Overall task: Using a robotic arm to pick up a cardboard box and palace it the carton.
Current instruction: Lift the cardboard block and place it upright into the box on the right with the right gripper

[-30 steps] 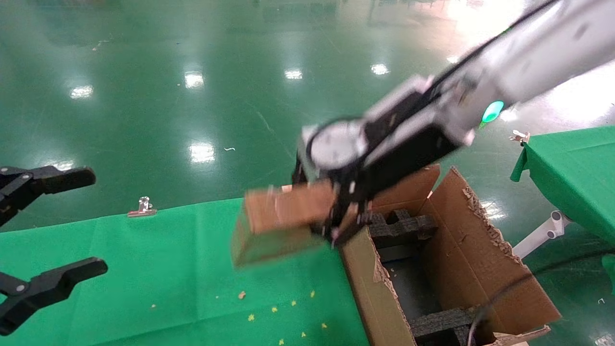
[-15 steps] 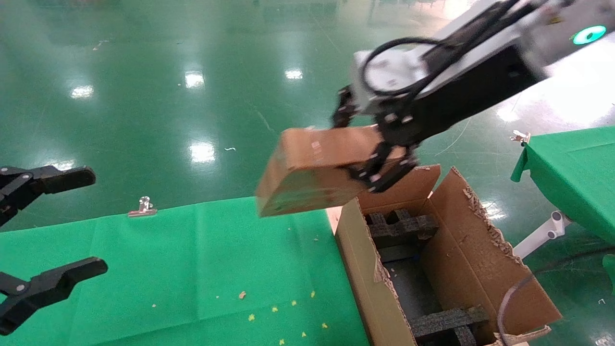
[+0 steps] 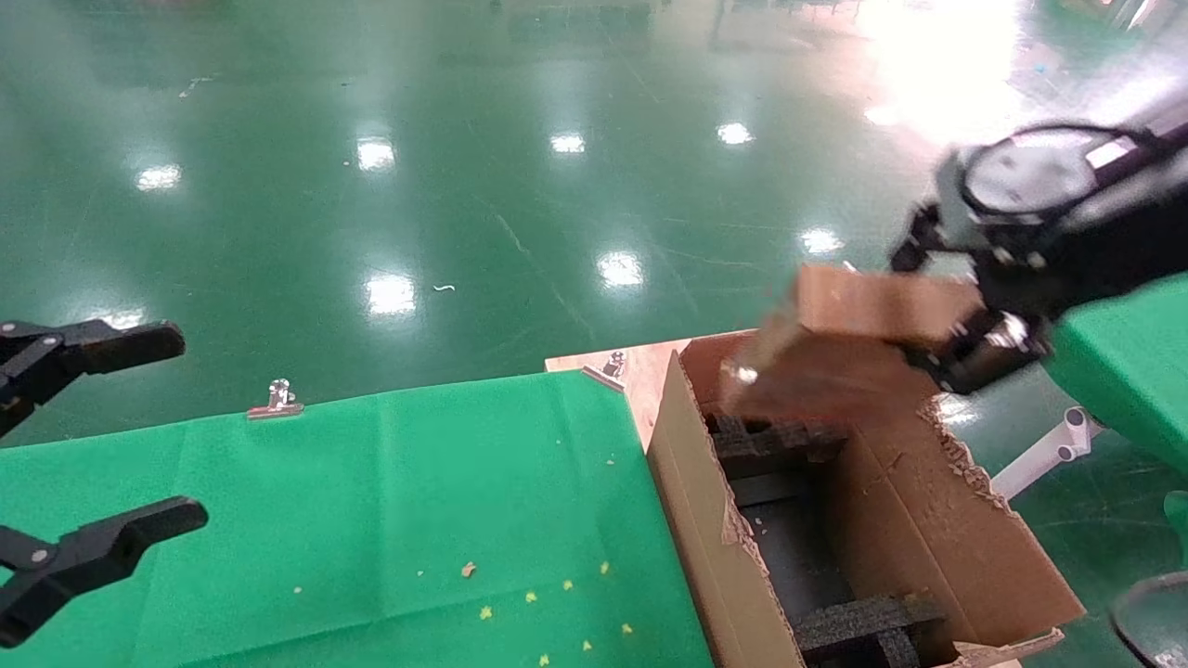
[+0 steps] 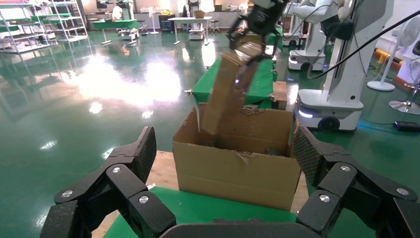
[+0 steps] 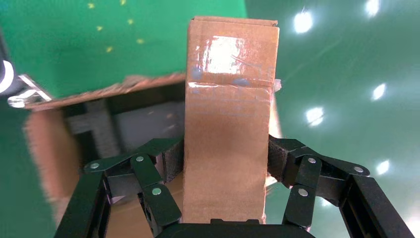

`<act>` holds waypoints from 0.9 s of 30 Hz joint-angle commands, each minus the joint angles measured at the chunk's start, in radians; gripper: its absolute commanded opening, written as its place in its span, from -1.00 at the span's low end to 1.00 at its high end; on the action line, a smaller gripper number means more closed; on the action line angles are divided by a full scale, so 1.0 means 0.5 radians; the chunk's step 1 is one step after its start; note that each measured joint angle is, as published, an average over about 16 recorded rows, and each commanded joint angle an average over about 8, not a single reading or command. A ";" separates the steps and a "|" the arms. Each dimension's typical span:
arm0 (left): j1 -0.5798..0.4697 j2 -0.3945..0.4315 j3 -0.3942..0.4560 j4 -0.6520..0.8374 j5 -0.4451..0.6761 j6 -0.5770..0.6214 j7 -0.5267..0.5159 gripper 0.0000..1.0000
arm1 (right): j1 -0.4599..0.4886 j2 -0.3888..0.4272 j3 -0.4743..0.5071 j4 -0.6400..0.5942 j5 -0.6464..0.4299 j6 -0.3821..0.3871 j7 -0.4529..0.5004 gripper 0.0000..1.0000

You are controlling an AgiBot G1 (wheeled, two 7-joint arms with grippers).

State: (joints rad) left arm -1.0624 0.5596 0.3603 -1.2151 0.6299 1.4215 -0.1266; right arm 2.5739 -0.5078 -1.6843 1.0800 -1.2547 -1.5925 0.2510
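My right gripper [image 3: 939,306] is shut on the cardboard box [image 3: 868,311], a small brown taped box held by one end. The box hangs tilted in the air above the far end of the carton [image 3: 705,501], a large open brown carton with ragged flaps and black foam blocks [image 3: 770,441] inside. In the right wrist view the box [image 5: 229,124] sticks out from between the gripper's [image 5: 223,158] pads, with the carton's rim [image 5: 99,91] beyond it. The left wrist view shows the box's lower end at the carton's opening. My left gripper [image 3: 153,431] is parked open at the left.
A green cloth covers the table [image 3: 371,501] left of the carton, held by metal clips [image 3: 276,399] and dotted with small crumbs. A second green-covered table [image 3: 1123,362] and a white stand [image 3: 1049,455] lie to the right. Another white robot [image 4: 346,49] stands behind the carton.
My right arm has swung the cardboard box up off the table side and to the right, so it is now over the carton's far end. The left gripper has not moved.
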 commanded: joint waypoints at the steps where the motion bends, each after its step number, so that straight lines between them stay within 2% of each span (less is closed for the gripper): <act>1: 0.000 0.000 0.000 0.000 0.000 0.000 0.000 1.00 | 0.052 0.069 -0.100 0.029 0.005 0.002 0.043 -1.00; 11: 0.000 0.000 0.000 0.000 0.000 0.000 0.000 1.00 | 0.025 0.446 -0.283 0.040 -0.019 0.138 0.389 -1.00; 18: 0.000 0.000 0.000 0.000 0.000 0.000 0.000 1.00 | -0.063 0.780 -0.336 0.116 0.005 0.353 0.702 -1.00; 27: 0.000 0.000 0.000 0.000 0.000 0.000 0.000 1.00 | -0.107 1.129 -0.377 0.358 -0.103 0.663 1.052 -1.00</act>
State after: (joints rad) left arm -1.0624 0.5596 0.3603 -1.2151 0.6299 1.4215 -0.1266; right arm 2.5198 0.0458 -1.8758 1.2522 -1.3003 -1.2613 0.7710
